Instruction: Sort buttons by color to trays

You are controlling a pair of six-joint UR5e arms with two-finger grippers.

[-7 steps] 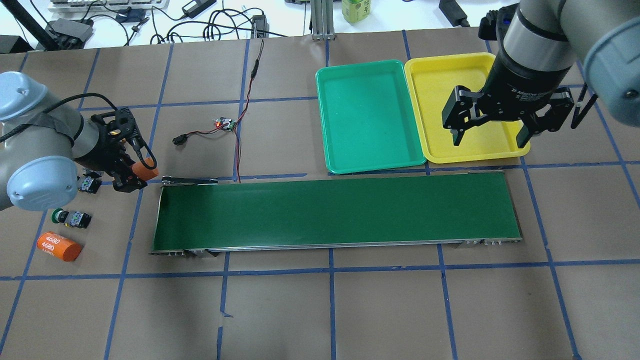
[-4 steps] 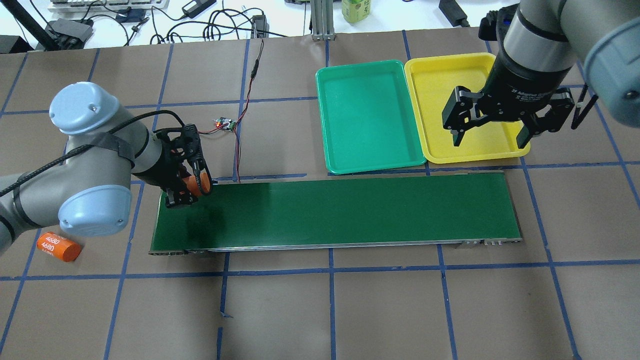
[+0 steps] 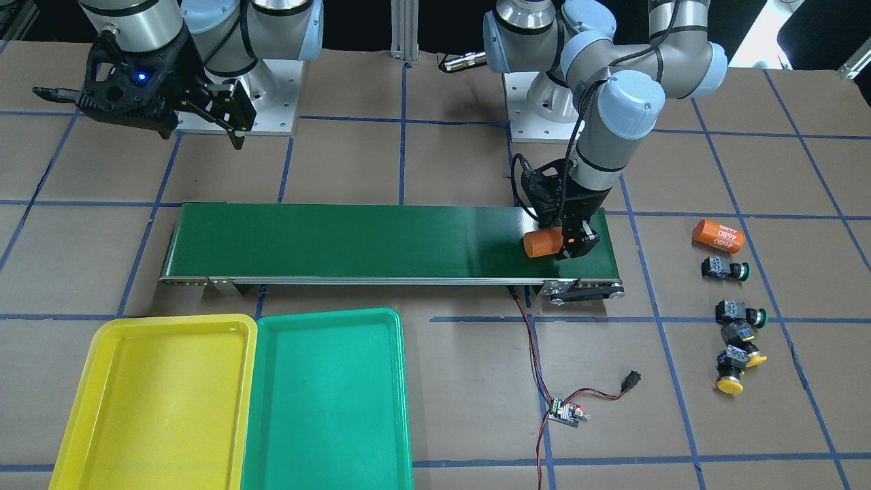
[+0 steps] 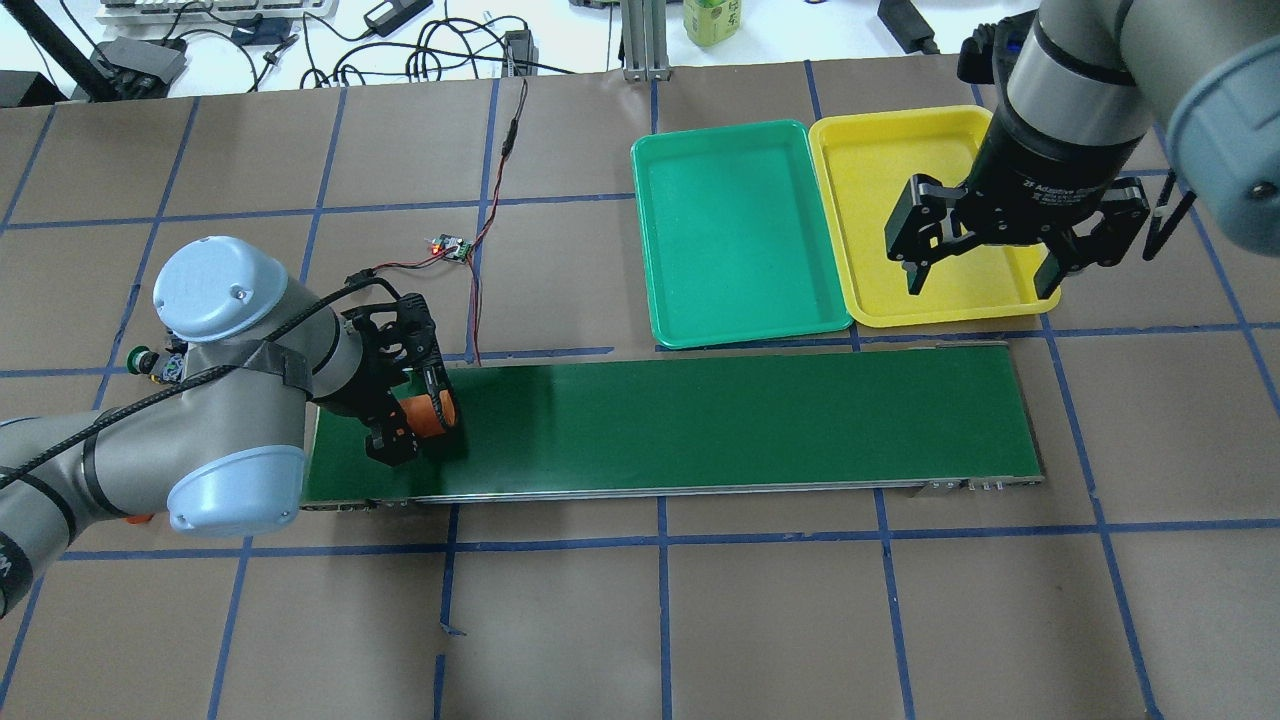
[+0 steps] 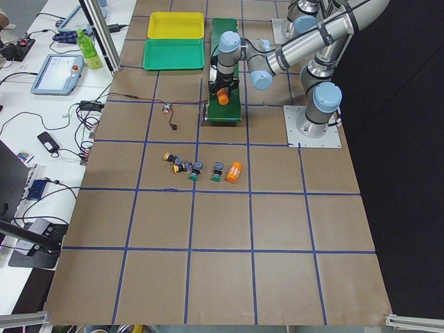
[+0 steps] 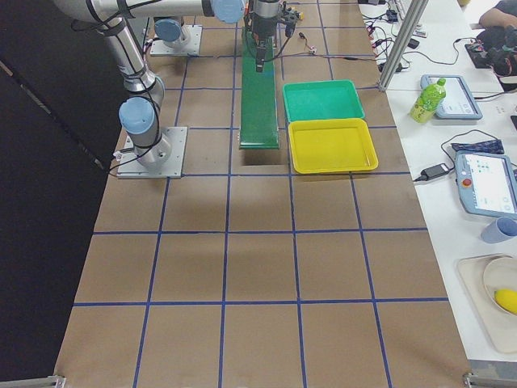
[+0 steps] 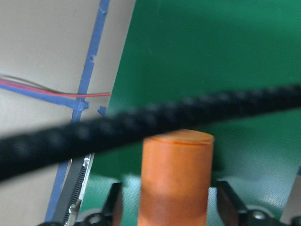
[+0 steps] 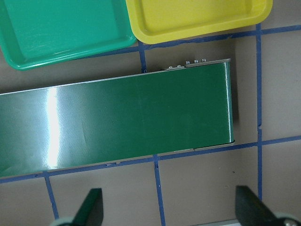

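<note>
My left gripper (image 4: 418,422) is opening around an orange cylinder (image 4: 434,412) low over the left end of the dark-green conveyor belt (image 4: 750,420). The wrist view shows the cylinder (image 7: 175,174) between the jaws. Four buttons lie on the table beyond that belt end: two green-capped (image 3: 727,269) (image 3: 742,315) and two yellow-capped (image 3: 746,339) (image 3: 729,373). My left arm hides most of them in the overhead view. My right gripper (image 4: 980,288) hangs open and empty high over the belt's right end. The green tray (image 4: 735,230) lies beside the yellow one. Both trays are empty.
A second orange cylinder (image 3: 718,235) lies on the table near the buttons. A small circuit board (image 4: 452,247) with red and black wires lies behind the belt's left end. Blue tape lines grid the brown table.
My left arm has carried the orange cylinder from the table beside the buttons rightward to over the belt's left end. My right arm has not moved.
</note>
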